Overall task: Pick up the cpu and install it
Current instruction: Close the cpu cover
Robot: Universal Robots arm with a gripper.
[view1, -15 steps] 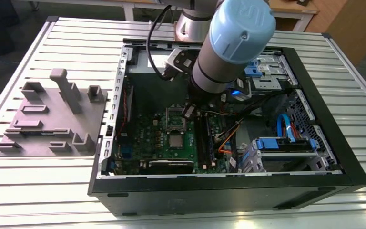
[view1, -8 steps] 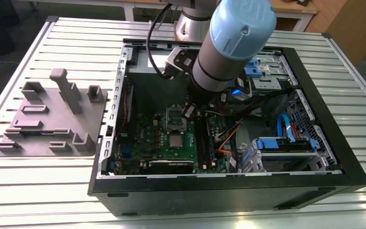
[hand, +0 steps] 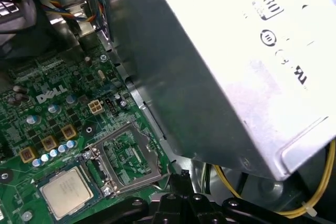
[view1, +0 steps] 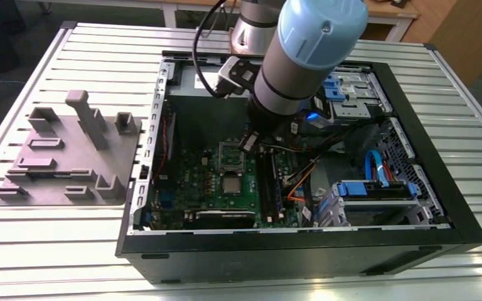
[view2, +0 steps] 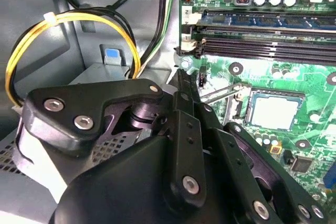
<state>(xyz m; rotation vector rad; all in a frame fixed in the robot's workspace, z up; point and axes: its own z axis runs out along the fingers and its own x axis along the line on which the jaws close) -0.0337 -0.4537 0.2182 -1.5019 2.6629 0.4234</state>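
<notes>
the black claw (view2: 181, 85), clenched on nothing, hovers just beside the small square silver-topped cpu (view2: 276, 111), which sits flat in the green motherboard (view2: 252, 74) socket, its metal retention frame (hand: 126, 153) flipped open

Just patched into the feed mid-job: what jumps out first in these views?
The arm's pale blue joint looms over the open computer case in the exterior view. On the green motherboard, the silver-topped cpu lies in its socket with the metal retention frame swung open beside it. The black gripper hangs just beside the socket.
</notes>
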